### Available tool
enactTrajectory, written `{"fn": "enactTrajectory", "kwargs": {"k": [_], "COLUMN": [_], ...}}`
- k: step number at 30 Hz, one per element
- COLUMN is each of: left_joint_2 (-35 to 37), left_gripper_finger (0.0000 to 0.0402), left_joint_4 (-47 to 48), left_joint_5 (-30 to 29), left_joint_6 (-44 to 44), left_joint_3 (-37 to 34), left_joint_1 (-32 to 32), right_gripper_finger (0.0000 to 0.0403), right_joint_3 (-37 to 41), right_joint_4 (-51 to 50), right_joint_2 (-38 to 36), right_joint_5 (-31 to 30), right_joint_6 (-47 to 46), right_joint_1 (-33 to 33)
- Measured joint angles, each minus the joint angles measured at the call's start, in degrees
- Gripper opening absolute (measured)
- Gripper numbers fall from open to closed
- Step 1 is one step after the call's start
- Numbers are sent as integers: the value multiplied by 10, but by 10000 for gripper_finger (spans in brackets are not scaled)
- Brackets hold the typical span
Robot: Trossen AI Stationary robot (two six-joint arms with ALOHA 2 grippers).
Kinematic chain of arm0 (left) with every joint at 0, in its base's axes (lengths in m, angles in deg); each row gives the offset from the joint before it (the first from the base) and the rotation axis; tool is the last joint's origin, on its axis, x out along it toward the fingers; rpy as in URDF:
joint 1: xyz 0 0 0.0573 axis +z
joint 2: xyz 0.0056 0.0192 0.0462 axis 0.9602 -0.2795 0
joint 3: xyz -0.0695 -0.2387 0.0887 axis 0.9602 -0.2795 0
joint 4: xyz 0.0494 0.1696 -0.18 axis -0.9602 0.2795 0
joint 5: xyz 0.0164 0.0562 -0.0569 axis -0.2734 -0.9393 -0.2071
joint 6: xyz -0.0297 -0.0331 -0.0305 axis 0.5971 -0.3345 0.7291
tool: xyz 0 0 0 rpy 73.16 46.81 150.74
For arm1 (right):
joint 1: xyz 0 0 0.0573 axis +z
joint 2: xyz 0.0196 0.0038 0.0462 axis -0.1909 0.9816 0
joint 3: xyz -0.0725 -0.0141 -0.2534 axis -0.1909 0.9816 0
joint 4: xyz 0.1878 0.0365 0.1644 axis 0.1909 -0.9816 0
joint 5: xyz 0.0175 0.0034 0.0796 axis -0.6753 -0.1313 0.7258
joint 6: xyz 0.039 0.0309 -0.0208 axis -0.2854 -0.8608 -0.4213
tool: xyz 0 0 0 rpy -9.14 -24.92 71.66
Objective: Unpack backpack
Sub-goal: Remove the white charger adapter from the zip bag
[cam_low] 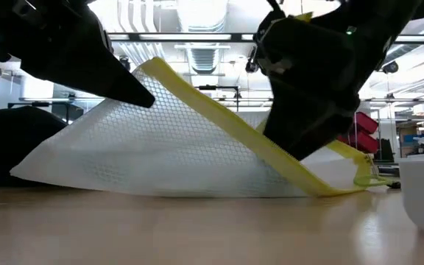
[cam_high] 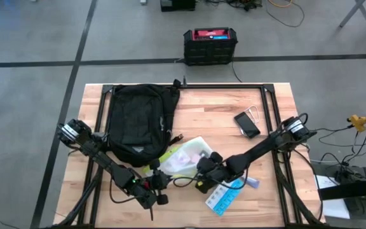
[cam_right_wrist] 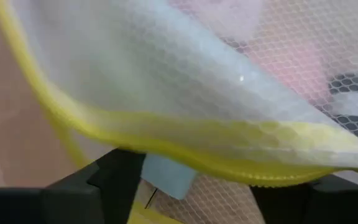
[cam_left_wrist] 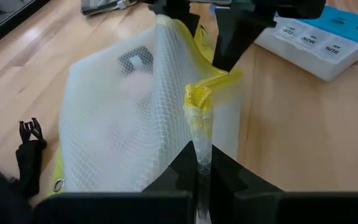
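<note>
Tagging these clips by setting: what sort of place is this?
Probably a robotics lab or workshop: a wooden table on bare grey concrete floor, loose cables, and shelving under strip lights in a large room behind.

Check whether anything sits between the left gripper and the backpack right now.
Yes: the left gripper is shut on the yellow edge of a mesh pouch, which lies against the backpack. Its fingers are not free.

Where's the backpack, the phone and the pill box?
backpack (cam_high: pixel 138 123), high view, middle of its black front.
phone (cam_high: pixel 247 124), high view, its dark screen.
pill box (cam_high: pixel 222 199), high view, its blue lid.
</note>
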Motion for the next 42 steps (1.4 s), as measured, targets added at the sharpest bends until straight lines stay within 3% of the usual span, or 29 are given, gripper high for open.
{"fn": "enactTrajectory", "kwargs": {"k": [8,17,20,29,36,42], "left_joint_2": [0,8,8,6,-2,-3], "left_gripper_finger": [0,0,0,0,0,0], "left_joint_4": [0,-29,-48,-61,-63,-62], "left_joint_5": [0,0,0,0,0,-3], "left_joint_6": [0,-5,-29,-30,-29,-30], "left_joint_3": [0,0,0,0,0,0], "left_joint_1": [0,0,0,-1,-2,-2], "right_gripper_finger": [336,329,329,318,251,111], "right_joint_3": [1,-10,-10,-12,-14,-17], "right_joint_4": [-27,-2,37,17,7,4], "right_joint_2": [-10,-23,-6,44,43,33], "right_joint_5": [-12,-4,-5,-25,-40,-21], "right_joint_6": [-8,-18,-30,-69,-33,37], "right_joint_1": [-9,-7,-7,-19,-23,-25]}}
